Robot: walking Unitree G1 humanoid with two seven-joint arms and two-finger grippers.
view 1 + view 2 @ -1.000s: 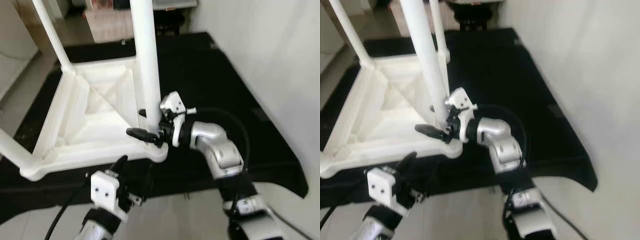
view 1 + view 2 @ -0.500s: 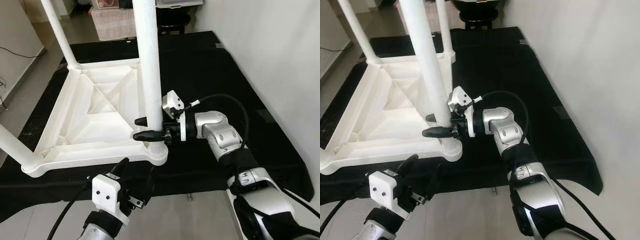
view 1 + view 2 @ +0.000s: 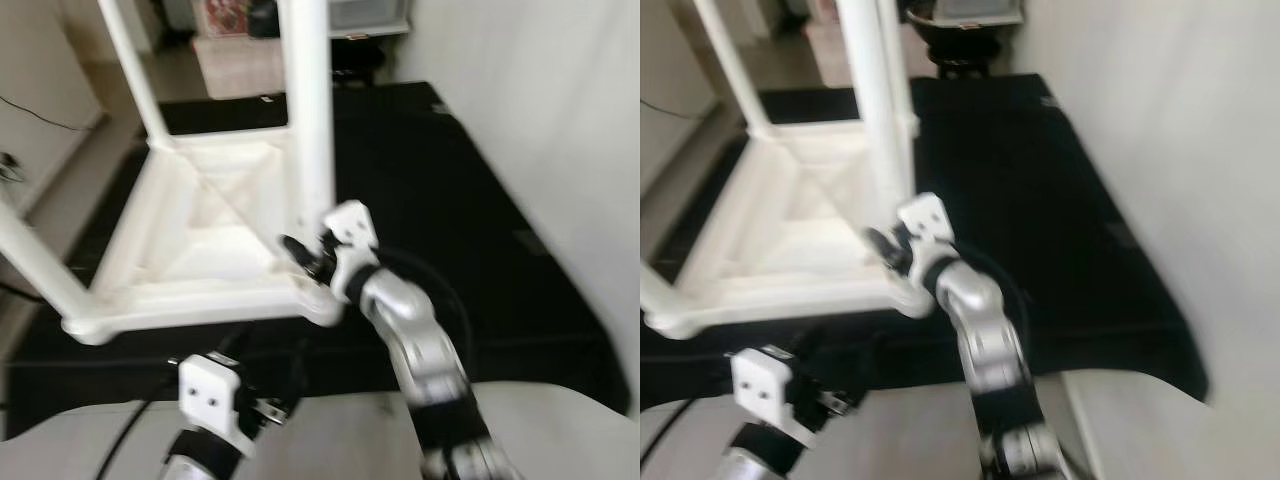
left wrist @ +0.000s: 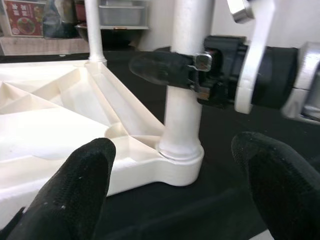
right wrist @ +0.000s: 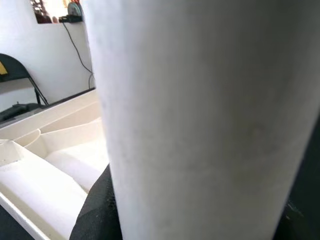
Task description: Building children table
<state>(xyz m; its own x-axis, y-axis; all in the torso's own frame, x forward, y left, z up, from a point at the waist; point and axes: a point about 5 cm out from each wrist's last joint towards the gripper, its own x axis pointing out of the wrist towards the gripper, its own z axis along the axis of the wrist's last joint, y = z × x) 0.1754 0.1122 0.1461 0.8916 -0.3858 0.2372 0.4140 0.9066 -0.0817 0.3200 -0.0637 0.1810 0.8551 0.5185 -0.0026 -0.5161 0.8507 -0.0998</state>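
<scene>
We see the right end effector [image 3: 300, 256] reaching in at the near right corner of the upturned white plastic children's table [image 3: 200, 240], its two black fingers set on either side of the round white plastic leg [image 3: 312, 120] just above the socket. The left wrist view gives the clearest side look: one black finger [image 4: 162, 69] crosses in front of the leg, the silver wrist behind it, but we cannot tell from it whether the fingers actually press on the plastic. The right wrist view adds only closeness: the leg's smooth matt surface stands right up against the camera, with a dark finger [image 5: 97, 210] at its foot and the ribbed underside beyond.

The left end effector [image 4: 182, 195] hangs lower and nearer to us, off the table's near edge, its two rounded black fingers spread wide with nothing between them; the leg's socket shows through the gap.

The table lies top-down on a black cloth draped over a work table, its underside a shallow tray of moulded diagonal ribs. Three other slim white legs rise from the other corners; both head views are blurred. Beyond the cloth lies pale tiled floor [image 3: 70, 190], a plain light wall [image 3: 540, 90] runs along the right, and a dark stool [image 3: 965, 40] and a grey storage box stand at the far end.
</scene>
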